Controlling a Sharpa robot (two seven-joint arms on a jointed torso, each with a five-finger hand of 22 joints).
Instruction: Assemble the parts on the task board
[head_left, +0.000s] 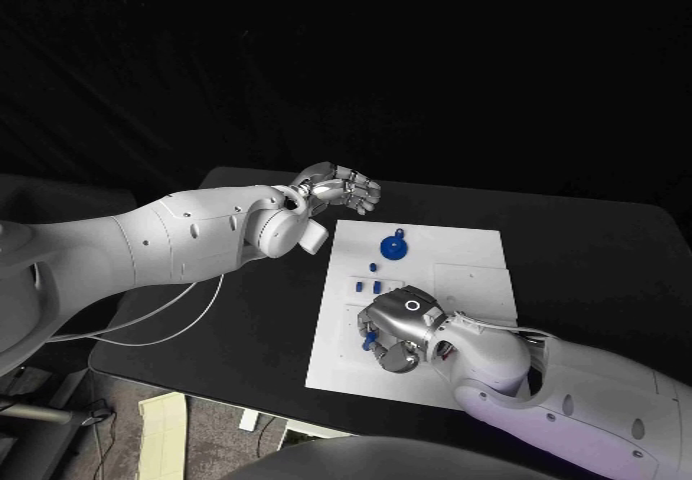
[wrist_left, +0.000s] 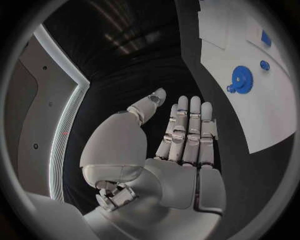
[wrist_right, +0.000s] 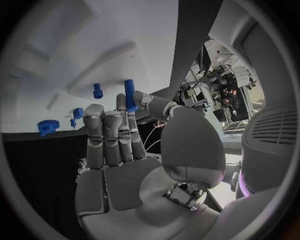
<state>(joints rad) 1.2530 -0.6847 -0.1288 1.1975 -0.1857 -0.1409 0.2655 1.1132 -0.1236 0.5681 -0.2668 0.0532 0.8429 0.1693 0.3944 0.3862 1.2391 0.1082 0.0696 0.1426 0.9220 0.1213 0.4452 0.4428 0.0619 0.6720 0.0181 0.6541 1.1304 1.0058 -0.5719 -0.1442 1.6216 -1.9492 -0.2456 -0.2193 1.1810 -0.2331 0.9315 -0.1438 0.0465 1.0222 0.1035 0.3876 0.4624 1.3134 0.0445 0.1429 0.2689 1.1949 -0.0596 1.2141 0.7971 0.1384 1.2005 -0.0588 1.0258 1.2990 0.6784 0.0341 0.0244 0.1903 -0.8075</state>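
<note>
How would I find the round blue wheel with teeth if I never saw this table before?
Look at the white task board in the middle of the black table. Go to its far end, near the left hand, which hovers off the board's corner. The blue gear lies there alone, round and toothed with a small knob at its edge, far bigger than the little blue pegs nearer the right hand.

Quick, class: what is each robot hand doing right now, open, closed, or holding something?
Left hand: open, fingers partly curled, holding nothing, off the task board.
Right hand: pinching a blue part between thumb and finger over the board.
</note>
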